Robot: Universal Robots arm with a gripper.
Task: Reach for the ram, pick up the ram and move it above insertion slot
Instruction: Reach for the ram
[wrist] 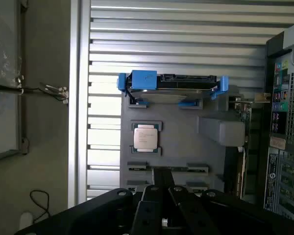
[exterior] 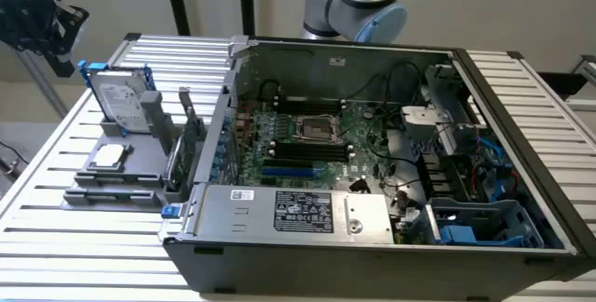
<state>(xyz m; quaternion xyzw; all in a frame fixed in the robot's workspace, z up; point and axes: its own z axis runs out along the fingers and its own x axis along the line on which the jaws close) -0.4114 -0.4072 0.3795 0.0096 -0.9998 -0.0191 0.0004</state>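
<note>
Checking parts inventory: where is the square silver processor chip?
The square silver processor chip lies on the grey tray at the exterior view's left, beside the upright silver hard drive.

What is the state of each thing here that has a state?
Case: open, side panel off.
Hard drive: upright in the grey holder.
CPU: flat in the holder.
Card: upright, beside the case.
Gripper: above the holder.
</note>
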